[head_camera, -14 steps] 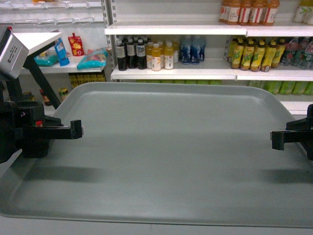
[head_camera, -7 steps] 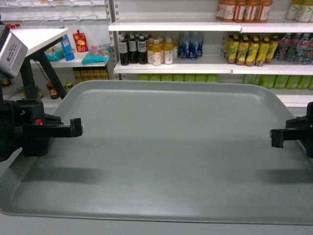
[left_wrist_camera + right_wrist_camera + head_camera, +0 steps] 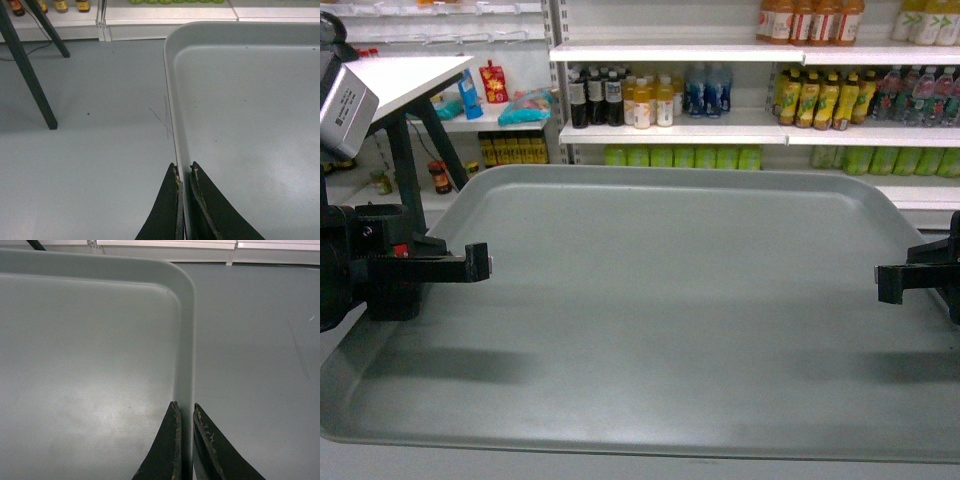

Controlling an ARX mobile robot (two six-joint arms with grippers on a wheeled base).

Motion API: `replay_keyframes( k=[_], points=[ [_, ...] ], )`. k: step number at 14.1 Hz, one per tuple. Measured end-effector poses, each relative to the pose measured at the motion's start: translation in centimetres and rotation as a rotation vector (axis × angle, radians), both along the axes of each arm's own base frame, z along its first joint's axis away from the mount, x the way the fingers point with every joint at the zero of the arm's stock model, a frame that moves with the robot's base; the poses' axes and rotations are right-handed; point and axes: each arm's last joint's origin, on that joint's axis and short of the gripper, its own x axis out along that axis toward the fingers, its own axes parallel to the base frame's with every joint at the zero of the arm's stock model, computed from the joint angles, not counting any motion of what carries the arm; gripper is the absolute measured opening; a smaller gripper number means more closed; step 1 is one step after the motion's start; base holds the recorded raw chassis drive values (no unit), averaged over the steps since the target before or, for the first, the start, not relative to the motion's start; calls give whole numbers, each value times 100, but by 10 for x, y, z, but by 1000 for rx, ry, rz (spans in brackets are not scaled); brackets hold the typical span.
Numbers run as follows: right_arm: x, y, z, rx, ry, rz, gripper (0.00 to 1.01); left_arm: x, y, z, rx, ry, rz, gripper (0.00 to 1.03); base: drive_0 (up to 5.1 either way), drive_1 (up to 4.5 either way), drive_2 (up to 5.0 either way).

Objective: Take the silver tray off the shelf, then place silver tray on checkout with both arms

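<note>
The silver tray (image 3: 660, 310) is held over the floor, long axis running 9 to 3 o'clock, matte grey with rounded corners; the left gripper (image 3: 183, 172) and right gripper (image 3: 184, 410) are each pinching its low rim narrowly; the checkout counter (image 3: 405, 72) is lying at 10 o'clock, nearer the left arm.

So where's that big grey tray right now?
The large matte grey-silver rectangular tray fills the middle of the head view, held over the floor, with the left claw pinching its left rim and the right claw its right rim.
</note>
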Motion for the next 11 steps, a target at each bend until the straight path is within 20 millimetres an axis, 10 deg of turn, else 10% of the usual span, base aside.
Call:
replay_keyframes(
  k=[11],
  points=[
    [0, 0, 0, 0, 0, 1, 3, 0, 0, 0, 0, 0, 0, 3, 0, 0, 0]
  ],
)
